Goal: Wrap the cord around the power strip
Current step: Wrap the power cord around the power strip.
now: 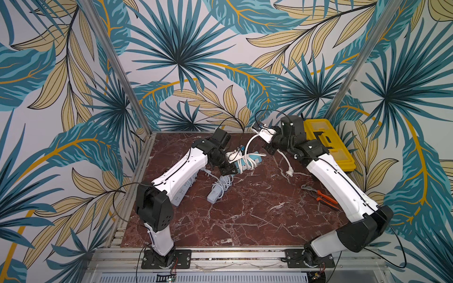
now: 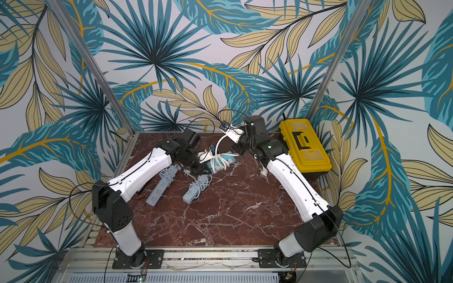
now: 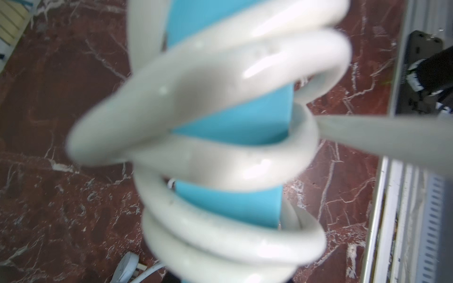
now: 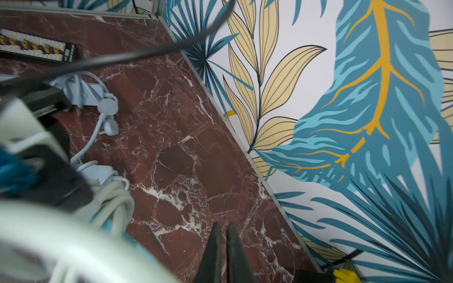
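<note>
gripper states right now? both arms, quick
Left gripper: shut on the power strip, at one end.
Right gripper: shut, nothing between its tips; the cord loops past beside it.

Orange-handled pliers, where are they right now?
In a top view the pliers lie on the table's right side, beside the right arm, nearer the front edge than the yellow toolbox.
</note>
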Controlling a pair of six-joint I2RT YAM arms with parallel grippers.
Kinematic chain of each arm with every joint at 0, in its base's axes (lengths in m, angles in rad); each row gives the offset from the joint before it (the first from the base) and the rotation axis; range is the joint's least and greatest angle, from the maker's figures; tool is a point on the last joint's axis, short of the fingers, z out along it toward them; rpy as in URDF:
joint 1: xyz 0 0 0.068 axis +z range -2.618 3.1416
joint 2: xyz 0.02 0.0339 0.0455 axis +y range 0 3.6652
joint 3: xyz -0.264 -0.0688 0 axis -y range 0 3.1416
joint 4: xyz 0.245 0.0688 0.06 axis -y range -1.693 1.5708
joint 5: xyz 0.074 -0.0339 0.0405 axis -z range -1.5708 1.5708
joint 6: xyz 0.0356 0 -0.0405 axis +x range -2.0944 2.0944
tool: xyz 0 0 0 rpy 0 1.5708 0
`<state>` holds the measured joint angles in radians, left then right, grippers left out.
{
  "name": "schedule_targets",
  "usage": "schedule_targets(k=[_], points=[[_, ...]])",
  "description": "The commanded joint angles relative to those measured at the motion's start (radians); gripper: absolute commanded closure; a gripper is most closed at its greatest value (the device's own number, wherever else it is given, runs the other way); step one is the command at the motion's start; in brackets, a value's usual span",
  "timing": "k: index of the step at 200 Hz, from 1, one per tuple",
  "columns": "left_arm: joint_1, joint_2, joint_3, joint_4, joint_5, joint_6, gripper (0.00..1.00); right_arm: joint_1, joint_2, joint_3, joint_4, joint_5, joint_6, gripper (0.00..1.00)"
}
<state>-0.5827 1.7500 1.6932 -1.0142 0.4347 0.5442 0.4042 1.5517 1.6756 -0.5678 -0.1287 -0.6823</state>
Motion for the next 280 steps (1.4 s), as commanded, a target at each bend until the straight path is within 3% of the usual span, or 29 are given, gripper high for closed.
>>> schedule_targets(k=[1, 22, 45, 71, 99, 149, 172, 190, 208, 246, 266, 280], points=[[-0.063, -0.052, -0.020, 0.012, 0.155, 0.070, 1.00, -0.063, 0.075, 0.073, 0.032, -0.171, 0.093, 1.00], [-0.065, -0.061, -0.018, 0.011, 0.156, 0.031, 1.00, -0.123, 0.106, 0.060, 0.147, -0.254, 0.213, 1.00], [-0.059, -0.069, -0.030, 0.010, 0.140, 0.015, 1.00, -0.150, 0.056, -0.068, 0.385, -0.281, 0.315, 1.00], [-0.079, -0.105, -0.012, 0.012, 0.249, 0.034, 1.00, -0.154, 0.127, -0.002, 0.260, -0.305, 0.300, 1.00], [-0.094, -0.125, 0.064, 0.012, 0.403, 0.016, 1.00, -0.170, 0.196, -0.023, 0.288, -0.392, 0.382, 1.00], [-0.093, -0.073, 0.239, 0.014, 0.412, -0.180, 1.00, -0.188, 0.182, -0.365, 0.832, -0.450, 0.710, 0.62], [-0.093, -0.061, 0.281, 0.015, 0.391, -0.214, 1.00, -0.188, 0.211, -0.455, 0.988, -0.436, 0.802, 0.55], [-0.093, -0.049, 0.316, 0.013, 0.376, -0.238, 1.00, -0.188, 0.243, -0.492, 1.068, -0.412, 0.834, 0.57], [-0.087, -0.035, 0.353, 0.014, 0.343, -0.266, 1.00, -0.187, 0.274, -0.498, 1.124, -0.411, 0.883, 0.70], [-0.042, -0.002, 0.433, 0.015, 0.284, -0.347, 1.00, -0.180, 0.282, -0.579, 1.225, -0.355, 0.968, 0.86], [0.000, 0.033, 0.488, 0.014, 0.209, -0.400, 1.00, -0.152, 0.243, -0.628, 1.149, -0.280, 0.949, 0.91], [0.046, 0.072, 0.531, 0.014, 0.117, -0.448, 1.00, -0.098, 0.183, -0.657, 1.015, -0.188, 0.846, 0.95]])
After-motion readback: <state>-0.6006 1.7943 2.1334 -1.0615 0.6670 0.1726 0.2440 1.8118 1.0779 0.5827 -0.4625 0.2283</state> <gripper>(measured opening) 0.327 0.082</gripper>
